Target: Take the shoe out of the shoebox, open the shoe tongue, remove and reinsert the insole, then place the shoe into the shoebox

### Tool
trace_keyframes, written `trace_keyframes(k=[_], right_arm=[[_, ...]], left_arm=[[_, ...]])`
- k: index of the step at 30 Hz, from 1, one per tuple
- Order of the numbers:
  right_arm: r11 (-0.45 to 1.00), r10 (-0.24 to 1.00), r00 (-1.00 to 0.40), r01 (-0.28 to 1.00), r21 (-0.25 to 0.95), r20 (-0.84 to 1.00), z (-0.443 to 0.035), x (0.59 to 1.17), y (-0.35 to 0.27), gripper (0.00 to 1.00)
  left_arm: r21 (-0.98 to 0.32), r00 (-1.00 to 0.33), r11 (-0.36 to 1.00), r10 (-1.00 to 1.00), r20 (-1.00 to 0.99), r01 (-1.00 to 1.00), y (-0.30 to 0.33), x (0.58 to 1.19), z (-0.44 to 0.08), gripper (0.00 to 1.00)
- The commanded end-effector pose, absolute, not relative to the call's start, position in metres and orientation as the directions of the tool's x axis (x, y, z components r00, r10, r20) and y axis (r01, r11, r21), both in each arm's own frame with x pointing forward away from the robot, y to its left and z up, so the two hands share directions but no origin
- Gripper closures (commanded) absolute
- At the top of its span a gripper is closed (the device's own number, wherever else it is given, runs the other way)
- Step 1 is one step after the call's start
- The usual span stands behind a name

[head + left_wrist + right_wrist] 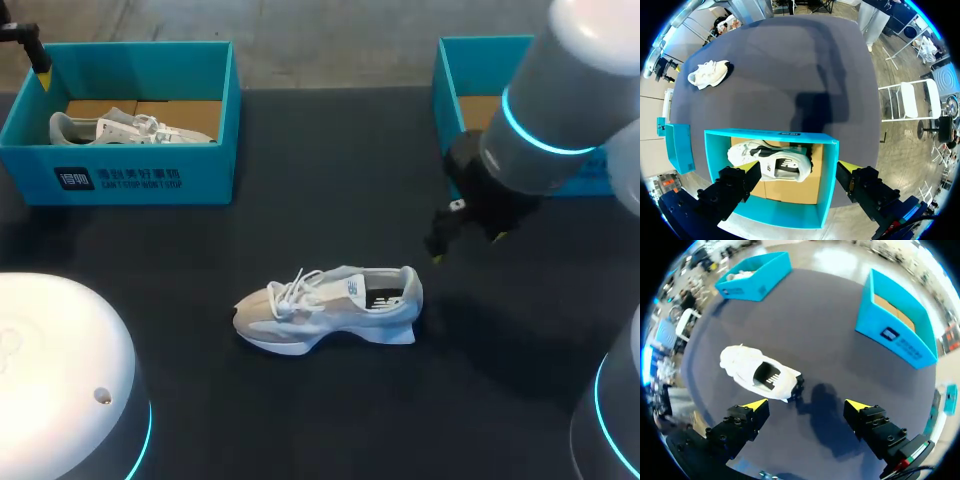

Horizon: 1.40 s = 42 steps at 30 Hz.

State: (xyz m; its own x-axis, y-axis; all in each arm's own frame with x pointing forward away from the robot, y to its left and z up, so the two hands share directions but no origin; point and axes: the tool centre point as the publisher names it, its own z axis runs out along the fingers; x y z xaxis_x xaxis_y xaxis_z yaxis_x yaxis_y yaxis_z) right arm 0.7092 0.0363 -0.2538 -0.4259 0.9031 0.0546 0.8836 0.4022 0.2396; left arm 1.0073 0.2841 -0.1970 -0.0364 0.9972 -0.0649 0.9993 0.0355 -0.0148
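Observation:
A pale grey shoe (330,305) stands upright on the black table, toe to the left, laces tied, a printed insole showing in its opening. My right gripper (466,246) hangs open just behind and right of its heel; in the right wrist view the shoe (762,375) lies ahead of the left finger of that gripper (806,405), untouched. An open teal shoebox (462,70), brown inside, sits behind the right arm. My left gripper (800,170) hovers open over the far-left teal shoebox (827,200), which holds a second white shoe (770,160).
The left shoebox (130,170) stands at the table's back left with its shoe (125,128) inside. My left gripper (42,68) shows at its far-left corner. Both arm bases fill the front corners.

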Motion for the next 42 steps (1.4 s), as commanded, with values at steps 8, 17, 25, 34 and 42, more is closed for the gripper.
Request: trace_keyframes(k=[8,17,25,34,42], right_arm=[[0.398,0.821,-0.482,0.868,0.296,0.308,-0.257,0.7,0.023,0.0],[0.466,0.731,-0.607,0.778,0.421,0.312,-0.258,0.715,0.018,0.0],[0.507,0.594,-0.746,0.637,0.581,0.3,-0.257,0.729,0.006,0.0],[0.57,0.533,-0.82,0.529,0.628,0.207,-0.261,0.738,-0.004,0.0],[0.621,0.521,-0.84,0.495,0.608,0.152,-0.265,0.737,-0.005,0.0]], left_arm=[[-0.014,-0.036,0.035,0.997,-0.061,0.999,0.284,1.007,-0.196,0.0],[-0.014,-0.036,0.035,0.997,-0.061,0.999,0.284,1.007,-0.196,0.0],[-0.014,-0.036,0.035,0.997,-0.061,0.999,0.284,1.007,-0.196,0.0],[-0.014,-0.036,0.035,0.997,-0.061,0.999,0.284,1.007,-0.196,0.0],[-0.014,-0.036,0.035,0.997,-0.061,0.999,0.284,1.007,-0.196,0.0]])
